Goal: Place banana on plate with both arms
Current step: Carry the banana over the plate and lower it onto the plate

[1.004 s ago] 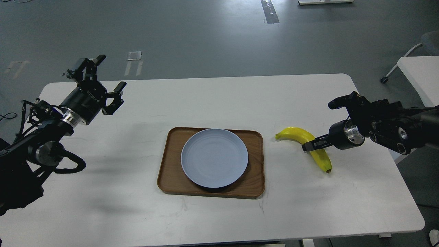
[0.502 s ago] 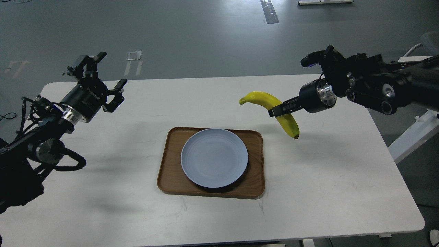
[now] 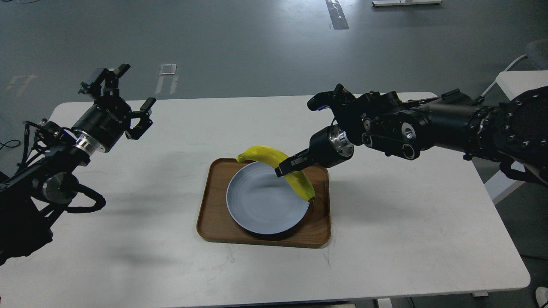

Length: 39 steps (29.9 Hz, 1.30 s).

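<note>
A white desk point(image 3: 406, 239) with rounded corners fills most of the head view, set on a grey floor point(image 3: 257, 38). The 2 black arms reach over it from either side. The right arm point(image 3: 449, 124) stretches in from the right edge toward the middle, its silver wrist ring showing just behind the gripper. The left arm point(image 3: 64, 154) comes in from the left edge and is raised over the far left part of the desk, well apart from everything else.

A brown wood-grain tray point(image 3: 214, 214) lies flat near the middle of the desk. On it sits the round pale blue-grey plate point(image 3: 261, 205), which covers most of the tray's width.

The banana point(image 3: 295, 177) hangs above the far right part of the plate, its curve arching upward. Its stem end points left over the tray's far edge and its dark tip points down toward the plate's right rim; whether the tip touches the plate cannot be told.

The right gripper point(image 3: 287, 166) is clamped on the banana about midway along its length. The left gripper point(image 3: 128, 92) holds nothing, its 2 fingers spread wide apart
</note>
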### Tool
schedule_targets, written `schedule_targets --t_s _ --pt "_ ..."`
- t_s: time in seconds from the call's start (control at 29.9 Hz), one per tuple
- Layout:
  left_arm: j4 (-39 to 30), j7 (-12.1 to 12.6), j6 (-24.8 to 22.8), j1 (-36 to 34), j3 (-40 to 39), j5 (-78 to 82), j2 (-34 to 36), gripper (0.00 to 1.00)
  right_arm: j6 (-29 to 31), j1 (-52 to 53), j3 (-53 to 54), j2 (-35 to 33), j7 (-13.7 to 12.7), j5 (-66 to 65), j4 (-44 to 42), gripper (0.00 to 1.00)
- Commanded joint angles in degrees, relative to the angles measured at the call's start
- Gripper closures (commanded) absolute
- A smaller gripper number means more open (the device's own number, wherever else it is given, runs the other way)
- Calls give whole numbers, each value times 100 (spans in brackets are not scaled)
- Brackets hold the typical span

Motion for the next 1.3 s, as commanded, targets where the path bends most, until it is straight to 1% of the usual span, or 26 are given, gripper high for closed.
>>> schedule_targets --t_s 0.0,0.03,0.07,0.13,0.17,0.2,0.27,0.33,0.4,0.47,0.54,0.7,0.8,0.84,0.87,0.9,0.94,0.97,1.0,1.07,1.1,1.14,1.17,1.2,1.27 --pt "0 0 0 9 -5 -1 42 2 5 -118 -86 204 0 46 -89 82" --pt "0 0 0 9 -5 -1 59 2 -4 -145 -87 204 0 46 -124 82" --pt "0 0 0 9 -5 -1 77 2 -4 -197 -104 204 0 46 -168 79" --pt "-18 0 0 9 -5 -1 86 2 -4 -242 -113 204 0 46 -195 79" --pt "-35 0 0 9 -5 -9 103 2 -4 -268 -113 204 0 46 -239 76" --pt "-35 0 0 9 -5 -1 112 2 -4 -268 -113 204 0 46 -265 73" --pt "-35 0 0 9 -5 -10 147 2 -4 -347 -113 204 0 46 -344 61" --pt "-35 0 0 9 -5 -1 156 2 -4 -365 -113 204 0 46 -371 55" --pt "-35 0 0 9 -5 -10 165 2 -4 -365 -113 204 0 46 -397 46" --pt "-35 0 0 9 -5 -10 165 2 -4 -365 -104 204 0 54 -424 21" --pt "-35 0 0 9 -5 -10 156 2 -4 -365 -95 204 0 133 -441 2" --pt "-35 0 0 9 -5 -10 156 2 -4 -313 1 204 0 554 -441 0" --pt "-35 0 0 9 -5 -10 156 2 -22 -268 386 -225 0 748 -441 0" --pt "-35 0 0 9 -5 -10 156 2 -22 -286 753 -548 0 844 -424 0" --pt "-35 0 0 9 -5 -10 156 2 -22 -329 966 -725 0 889 -406 0" --pt "-35 0 0 9 -5 -10 156 2 -31 -408 1429 -1075 0 1002 -345 0" --pt "-35 0 0 18 -5 -10 147 2 -22 -574 1878 -1383 0 1178 -318 0" --pt "-35 0 0 18 -5 -10 147 2 -22 -715 2091 -1508 0 1275 -318 0" --pt "-35 0 0 26 4 -10 130 2 -22 -1021 2528 -1753 0 1485 -318 0" --pt "-27 0 0 26 4 -10 103 2 -22 -1330 2996 -1965 0 1636 -318 0" --pt "-18 0 0 26 4 -1 69 2 -31 -1662 3468 -2175 0 1723 -318 0" --pt "8 0 0 26 4 -1 33 2 -31 -1857 3699 -2273 0 1750 -318 0" --pt "43 0 0 26 4 -1 -63 2 -31 -2251 4180 -2370 0 1812 -309 0" --pt "61 0 0 26 13 8 -125 2 -31 -2637 4750 -2423 0 1917 -309 0" --pt "70 0 0 26 13 8 -151 2 -22 -3035 5272 -2432 0 2119 -309 0"
